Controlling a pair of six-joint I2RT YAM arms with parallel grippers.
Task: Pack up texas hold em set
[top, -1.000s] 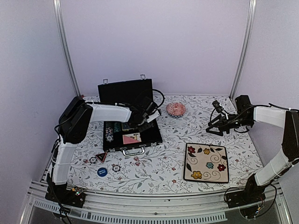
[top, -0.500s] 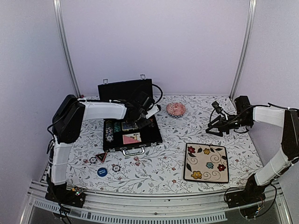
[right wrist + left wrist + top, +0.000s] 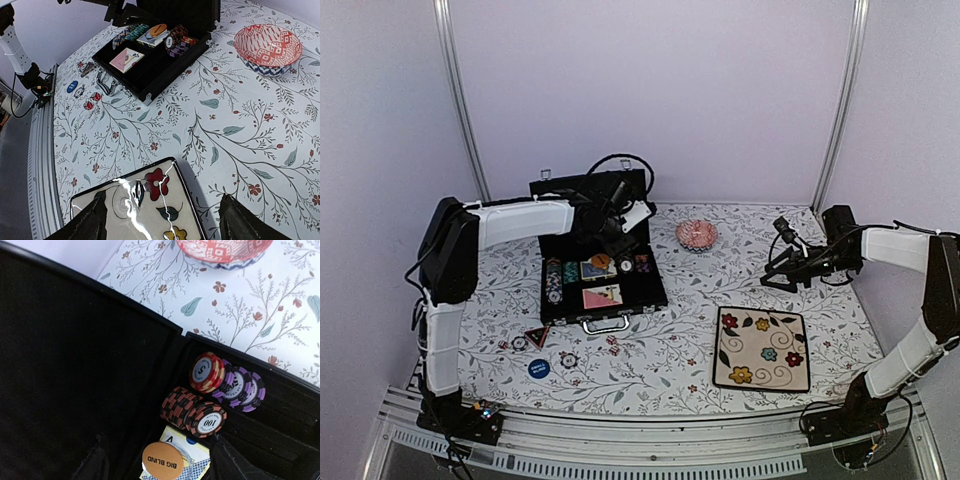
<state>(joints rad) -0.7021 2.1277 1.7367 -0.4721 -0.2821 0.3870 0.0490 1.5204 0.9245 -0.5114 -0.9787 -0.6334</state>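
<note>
The black case (image 3: 588,195) of the texas hold em set lies open at the back left, lid upright. Inside are chip stacks (image 3: 200,415), a card deck (image 3: 197,460) and a pink card (image 3: 602,296). An orange "BIG BLIND" button (image 3: 162,461) rests on the deck. My left gripper (image 3: 620,225) hovers open just above that button, holding nothing. A blue button (image 3: 538,367), loose chips (image 3: 568,359) and red dice (image 3: 613,345) lie on the table in front of the case. My right gripper (image 3: 772,275) hangs open and empty at the right, above the plate's far corner.
A cream flowered plate (image 3: 761,348) sits at the front right, under my right gripper (image 3: 165,220). A pink patterned bowl (image 3: 696,234) stands to the right of the case's back edge. The case's silver handle (image 3: 606,324) faces the near edge.
My left gripper has opened and drawn up and back toward the lid. The orange button now lies uncovered on the deck. The right arm has not moved.
</note>
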